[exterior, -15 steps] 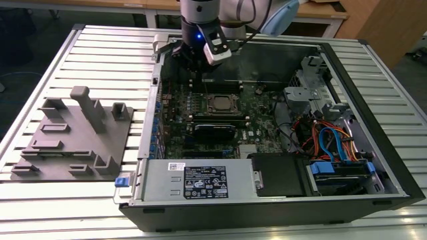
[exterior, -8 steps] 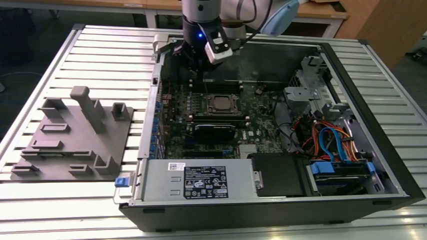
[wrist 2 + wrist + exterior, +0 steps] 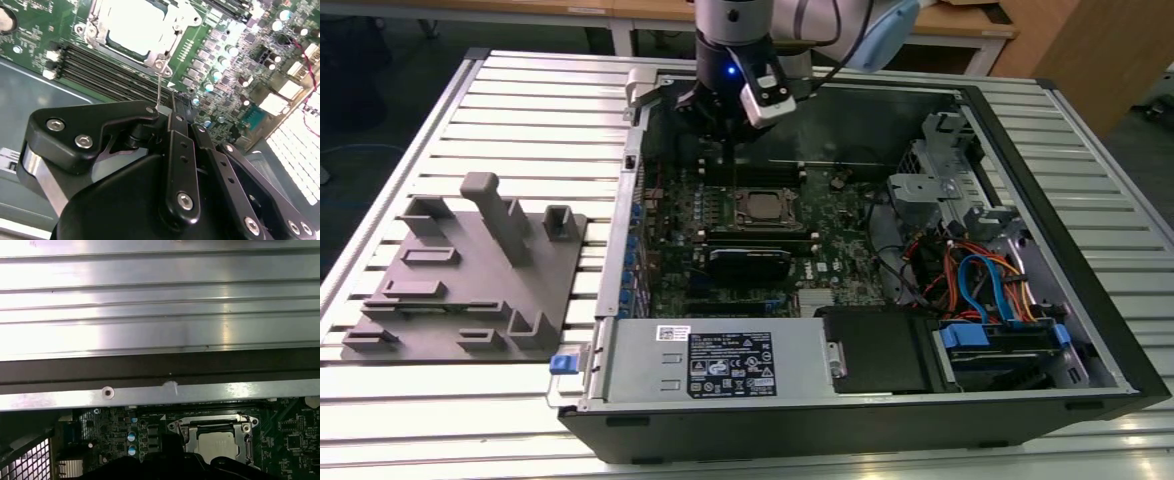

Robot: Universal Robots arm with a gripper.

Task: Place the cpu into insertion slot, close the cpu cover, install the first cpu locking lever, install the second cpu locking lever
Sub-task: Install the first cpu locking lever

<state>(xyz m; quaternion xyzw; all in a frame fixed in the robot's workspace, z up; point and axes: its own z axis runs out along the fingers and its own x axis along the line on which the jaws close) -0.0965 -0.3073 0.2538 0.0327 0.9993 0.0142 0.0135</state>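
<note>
The cpu [image 3: 761, 207] [image 3: 131, 22] [image 3: 218, 442] lies flat in the insertion slot [image 3: 736, 210] on the green motherboard inside the open computer case. The silver cpu cover [image 3: 165, 46] [image 3: 186, 432] is folded down around the chip. A thin wire locking lever [image 3: 158, 85] stands up from the socket's corner, and its free end sits right beside my fingertips. My gripper [image 3: 720, 158] [image 3: 174, 97] hangs just behind the socket, toward the case's back wall, with its black fingers closed together. I cannot tell whether they press on the lever.
The case [image 3: 881, 420] lies open on a slatted metal table [image 3: 520, 90]. A grey fixture block [image 3: 467, 270] stands at the exterior view's left. Memory slots [image 3: 100, 70], a drive cage [image 3: 720, 360] and coloured cables [image 3: 981, 280] crowd around the socket.
</note>
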